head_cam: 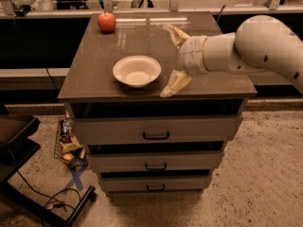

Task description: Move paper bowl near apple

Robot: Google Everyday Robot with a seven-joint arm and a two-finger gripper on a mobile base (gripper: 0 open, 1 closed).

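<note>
The claw (169,59) is hovering just to the right of the bowl (137,71) in the camera view, low over the table (94,60), and it is gripping nothing. Its fingers (173,82) are standing wide apart, one behind the bowl's line and one toward the front edge. The gap between them is facing the bowl's right rim. Judged from this, the wide spread is meant to take in the flared rim or wall, and the grasp is not yet made; no contact with the bowl is showing.

The arm (255,51) is reaching in from the right of the bowl, which is leaving the ground beyond the bowl unobstructed.

The bowl is sitting upright and empty, close to the table's front edge.

The apple (107,21) is resting well apart from the bowl, behind it and to its left, by the back corner. The task is therefore outstanding in full.

The bowl is looking light and shallow, so a sideways nudge is likely to slide it rather than seat it.
</note>
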